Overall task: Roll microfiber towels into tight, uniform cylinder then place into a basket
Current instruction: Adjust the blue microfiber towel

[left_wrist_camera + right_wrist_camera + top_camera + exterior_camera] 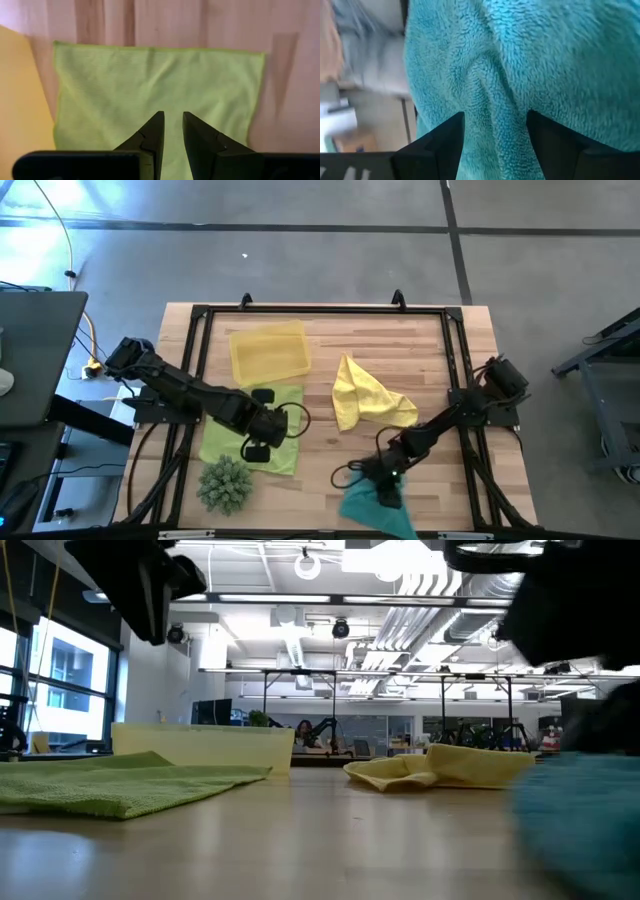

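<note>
My left pincer (pixel 262 442) over the lime towel (pixel 225 442), right pincer (pixel 385 480) at the teal towel (pixel 372 507), yellow towel (pixel 362 402) crumpled mid-bench (pixel 400 350), basket (pixel 269 352) beyond.

You are working on a wooden table (pixel 440 370), pale butcher-block strips with a smooth, faintly shiny finish. The lime green towel (pixel 160 85) is a fine, tight-woven cloth, matt and almost flat in texture (you can see its thin stitched hem). The teal towel (pixel 530 60) is far plusher, a fuzzy looped pile, deeply creased. The yellow towel (pixel 368 398) looks soft and matt, crumpled. The basket (pixel 268 352) is translucent yellow plastic, smooth-walled. The left gripper's fingers (pixel 200 140) and the right gripper's fingers (pixel 555 145) are dark, matt plastic. The spiky green ball (pixel 225 484) looks bristly.
</note>
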